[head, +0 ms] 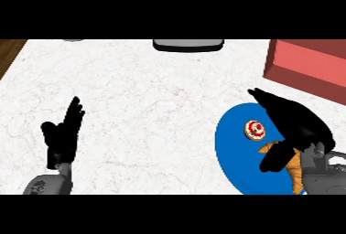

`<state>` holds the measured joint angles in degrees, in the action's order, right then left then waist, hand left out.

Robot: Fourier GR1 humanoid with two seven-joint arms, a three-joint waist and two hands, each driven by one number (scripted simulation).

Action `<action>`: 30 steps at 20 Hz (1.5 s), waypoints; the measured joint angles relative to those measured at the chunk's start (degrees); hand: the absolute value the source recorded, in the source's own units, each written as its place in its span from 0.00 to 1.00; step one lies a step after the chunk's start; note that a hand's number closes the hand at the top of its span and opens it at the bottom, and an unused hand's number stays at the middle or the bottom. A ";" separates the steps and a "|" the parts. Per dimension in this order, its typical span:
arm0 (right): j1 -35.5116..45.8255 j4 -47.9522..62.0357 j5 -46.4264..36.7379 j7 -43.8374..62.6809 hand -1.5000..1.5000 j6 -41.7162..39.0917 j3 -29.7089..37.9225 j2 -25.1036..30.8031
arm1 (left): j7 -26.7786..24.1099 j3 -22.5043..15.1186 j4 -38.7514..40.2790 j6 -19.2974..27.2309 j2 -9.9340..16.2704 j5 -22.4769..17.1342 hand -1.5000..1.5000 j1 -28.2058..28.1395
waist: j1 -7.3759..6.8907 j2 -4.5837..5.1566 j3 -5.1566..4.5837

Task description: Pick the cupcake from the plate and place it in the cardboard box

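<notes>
Now my right hand (297, 125) hangs over the blue plate (233, 155) at the counter's (148, 114) right side, palm down, fingers straight and reaching toward the upper left, thumb hanging down toward the plate's middle. It holds nothing; the fingers are spread a little and not curled round anything. The cupcake (255, 129) sits on the plate just left of my palm, its red and white top showing, close beside my hand; whether it touches my hand I cannot tell. An orange croissant (294, 171) lies on the same plate below the cupcake, partly hidden under my thumb, running down toward the lower edge. The box (307, 68), reddish in colour, stands at the upper right, beyond the plate and apart from it. My left hand (63, 135) rests at the left side over bare counter, open, fingers straight and pointing up, well apart from the plate. At the far edge, in the middle, a grey thing (188, 45) with a dark rim shows only in part.
</notes>
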<state>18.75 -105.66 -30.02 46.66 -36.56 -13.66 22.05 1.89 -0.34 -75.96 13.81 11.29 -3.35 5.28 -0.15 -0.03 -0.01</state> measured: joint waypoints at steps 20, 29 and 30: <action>-0.07 11.43 -13.50 -10.89 0.00 -0.93 2.27 -5.02 | -1.45 2.73 0.63 -1.81 -2.47 2.87 0.50 -0.44 | 0.03 -0.03 0.06; -0.25 16.10 -18.42 -15.69 0.00 1.79 2.98 -7.47 | -1.14 3.56 0.27 -2.61 -3.17 3.73 0.50 -0.70 | 0.03 0.01 0.04; -0.37 16.24 -18.61 -16.29 1.00 1.67 3.33 -7.49 | -0.61 3.95 0.25 -2.97 -2.85 3.61 0.50 -0.22 | 0.03 0.01 0.02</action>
<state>18.38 -89.42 -48.62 30.38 -34.89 -10.33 14.56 1.28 3.61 -75.71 10.84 8.43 0.27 5.06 -0.11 -0.02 0.01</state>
